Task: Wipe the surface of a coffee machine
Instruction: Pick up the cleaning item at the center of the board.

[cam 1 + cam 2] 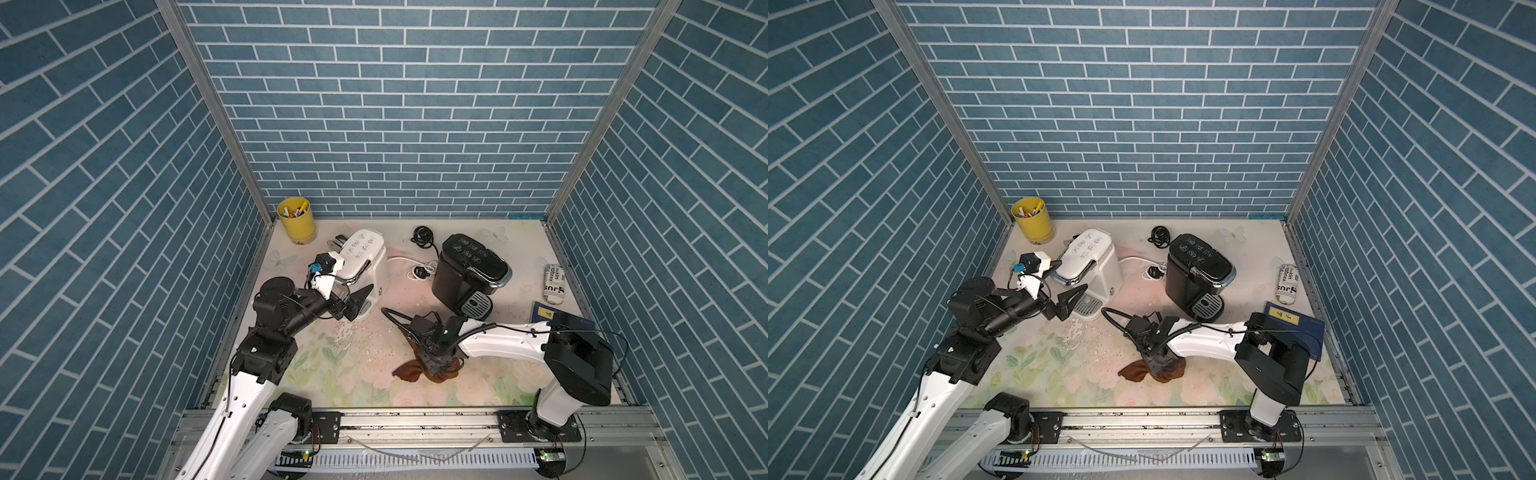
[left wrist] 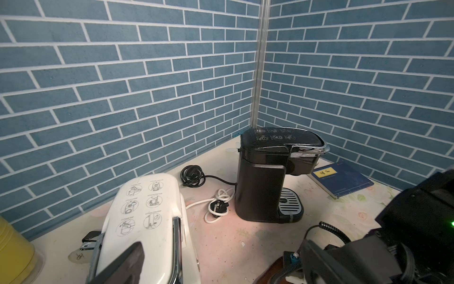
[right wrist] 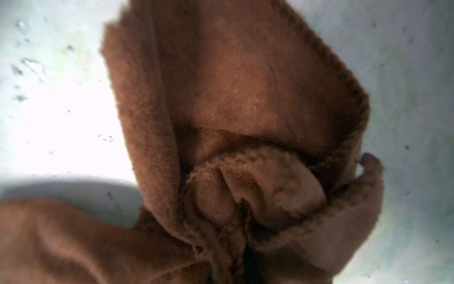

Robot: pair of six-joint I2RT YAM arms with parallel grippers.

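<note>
Now, the white coffee machine (image 1: 365, 253) stands back-left on the table (image 1: 353, 386), with my left gripper (image 1: 358, 301) at its front, fingers spread. Front-centre, my right gripper (image 1: 435, 365) pinches the brown cloth (image 1: 405, 370). The yellow cup (image 1: 298, 228) in the far corner holds pens (image 1: 293, 210).

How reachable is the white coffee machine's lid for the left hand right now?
Probably yes: the open left hand is close beside the white coffee machine, nothing between them. But the cloth is in the right hand.
</note>
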